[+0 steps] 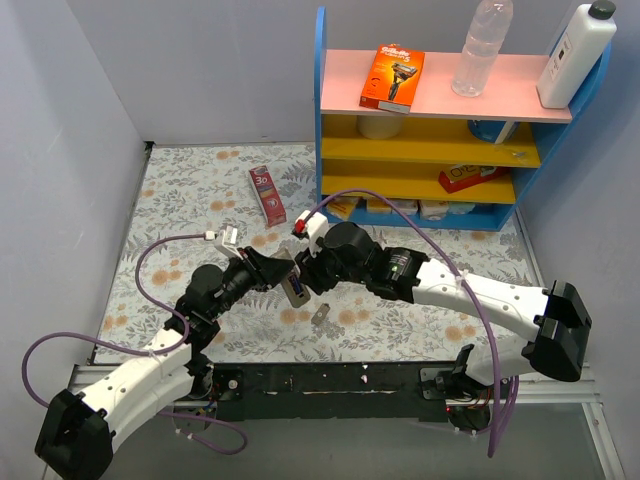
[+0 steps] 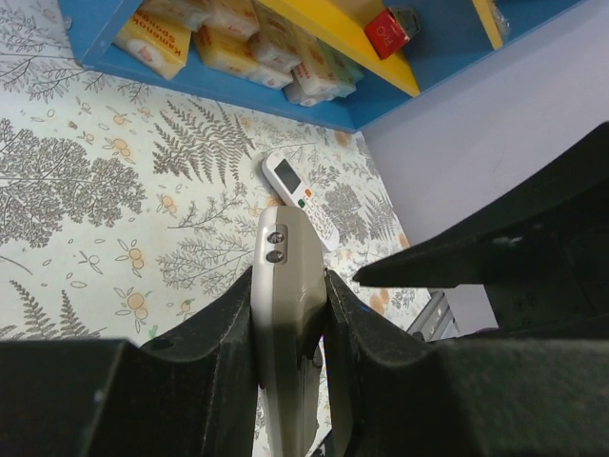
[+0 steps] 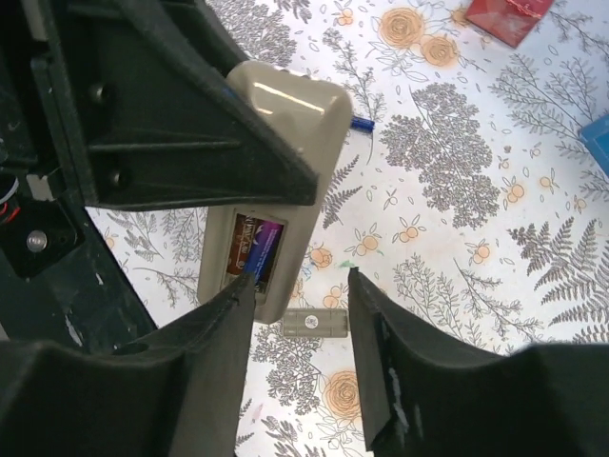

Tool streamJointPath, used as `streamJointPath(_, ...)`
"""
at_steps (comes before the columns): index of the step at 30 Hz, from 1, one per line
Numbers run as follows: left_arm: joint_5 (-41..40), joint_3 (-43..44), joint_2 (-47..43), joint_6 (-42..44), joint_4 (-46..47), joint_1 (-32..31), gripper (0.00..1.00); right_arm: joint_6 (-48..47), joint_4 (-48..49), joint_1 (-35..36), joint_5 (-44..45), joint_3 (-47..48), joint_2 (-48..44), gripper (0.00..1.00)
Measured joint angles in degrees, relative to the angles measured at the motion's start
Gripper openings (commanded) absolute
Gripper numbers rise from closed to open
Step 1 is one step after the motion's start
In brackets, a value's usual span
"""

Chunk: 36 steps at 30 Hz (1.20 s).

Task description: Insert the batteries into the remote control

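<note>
My left gripper (image 1: 284,272) (image 2: 288,274) is shut on the grey remote control (image 1: 296,288) (image 2: 285,286) (image 3: 281,143) and holds it above the table. Its back compartment is uncovered and shows dark blue-purple batteries (image 3: 257,244) lying inside. My right gripper (image 1: 310,272) (image 3: 297,288) stands open just below that compartment, with nothing between its fingers. Its left fingertip (image 3: 243,290) is at the compartment's lower edge. One small blue end (image 3: 362,122) peeks out on the table behind the remote; I cannot tell what it is.
The grey battery cover (image 1: 321,317) (image 3: 314,322) lies on the floral cloth under the grippers. A second white remote (image 2: 300,195) lies near the blue shelf (image 1: 322,150). A red box (image 1: 267,194) lies on the cloth at the back.
</note>
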Motion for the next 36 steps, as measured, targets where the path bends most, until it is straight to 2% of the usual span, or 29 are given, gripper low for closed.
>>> streamJointPath(3,-0.13,-0.07,-0.15,0.11,-0.96,-0.07,0.00,2.19,0.00,-0.20,0.96,0.11,0.00,0.60)
streamJointPath(8,-0.20,-0.07,-0.98,0.20,-1.97,-0.07,0.00,5.46,0.26,-0.17,0.44,0.81,1.11,0.61)
streamJointPath(18,-0.15,0.17,-1.51,0.04,-2.62,-0.07,0.00,9.92,1.05,-0.17,0.85,0.85,4.44,0.52)
streamJointPath(30,-0.39,0.92,-1.51,-0.35,-3.45,-0.07,0.00,11.76,2.69,0.00,0.24,0.74,6.56,0.50)
streamJointPath(34,-1.73,0.92,-1.79,-0.35,-5.05,-0.07,0.00,11.37,2.78,0.70,0.92,0.74,7.54,0.41)
streamJointPath(36,-2.25,0.92,-2.16,-0.31,-6.32,-0.07,0.00,10.99,2.82,1.42,1.40,0.74,8.15,0.32)
